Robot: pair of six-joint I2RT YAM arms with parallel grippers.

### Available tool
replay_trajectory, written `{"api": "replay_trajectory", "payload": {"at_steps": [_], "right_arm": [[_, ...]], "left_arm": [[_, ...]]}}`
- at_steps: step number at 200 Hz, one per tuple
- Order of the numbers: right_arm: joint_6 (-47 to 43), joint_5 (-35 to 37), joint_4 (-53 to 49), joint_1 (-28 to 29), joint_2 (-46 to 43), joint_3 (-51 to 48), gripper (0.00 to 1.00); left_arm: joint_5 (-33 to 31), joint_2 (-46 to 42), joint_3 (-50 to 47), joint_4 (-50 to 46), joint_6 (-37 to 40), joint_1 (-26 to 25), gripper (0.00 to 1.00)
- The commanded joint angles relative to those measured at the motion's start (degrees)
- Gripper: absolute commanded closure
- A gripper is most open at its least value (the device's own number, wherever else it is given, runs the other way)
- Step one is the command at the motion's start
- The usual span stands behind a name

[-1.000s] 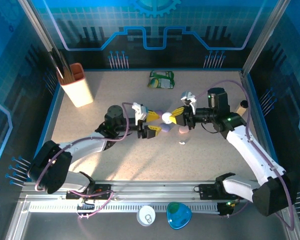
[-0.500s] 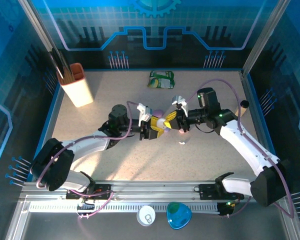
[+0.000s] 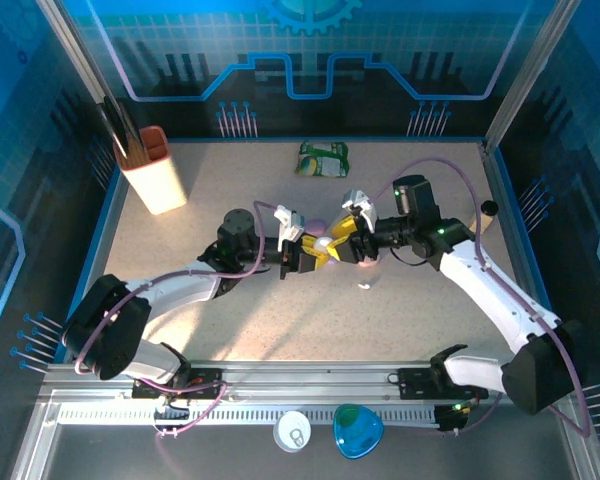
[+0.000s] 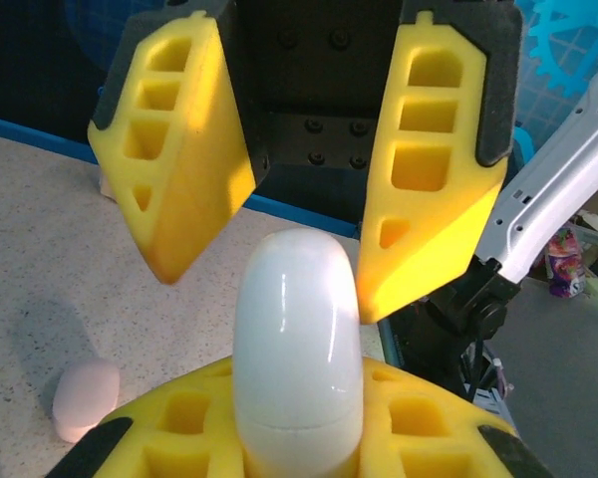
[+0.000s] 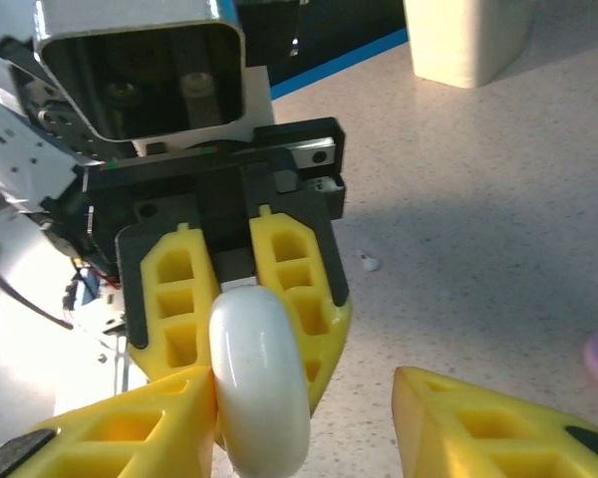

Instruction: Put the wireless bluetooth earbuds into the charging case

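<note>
left arm [image 3: 170, 292], right arm [image 3: 490, 290] – white shells, lilac cables, black shoulders at seven and five o'clock; yellow cut-out fingers [image 4: 179, 169].

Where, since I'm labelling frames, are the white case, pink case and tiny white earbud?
white case [image 4: 299, 339], left wrist view, middle of shell
pink case [image 4: 85, 398], left wrist view, rounded top
tiny white earbud [image 5: 370, 263], right wrist view, its centre

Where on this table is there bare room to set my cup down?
Bare tabletop lies near the front rail, and between the beige holder and green packet. Crowded mid-table: left gripper and right gripper meet on the white case.
</note>
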Motion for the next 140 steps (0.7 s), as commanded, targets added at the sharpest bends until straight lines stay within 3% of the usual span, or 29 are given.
{"api": "replay_trajectory", "payload": {"at_steps": [1, 30, 67, 93, 140], "right_arm": [[5.3, 8.1, 4.0, -0.2, -1.6, 1.1, 0.48], [11.3, 10.5, 9.1, -1.8, -3.1, 0.5, 0.44], [17.0, 8.0, 14.9, -4.6, -5.2, -2.3, 0.39], [29.2, 15.1, 20.9, -7.8, -8.8, -7.7, 0.38], [38.4, 30.9, -1.0, -10.3, -11.1, -11.2, 0.38]], "left_arm": [[2.0, -0.1, 0.2, 2.9, 2.9, -0.5, 1.00], [1.8, -0.8, -1.2, 2.2, 7.8, -0.5, 1.00], [0.2, -1.1, -3.1, 3.4, 12.3, 0.2, 1.00], [-0.3, -0.2, -4.6, 7.7, 13.0, 1.6, 1.00], [-4.7, 0.2, -6.5, 10.7, 17.8, 1.9, 0.99]]}}
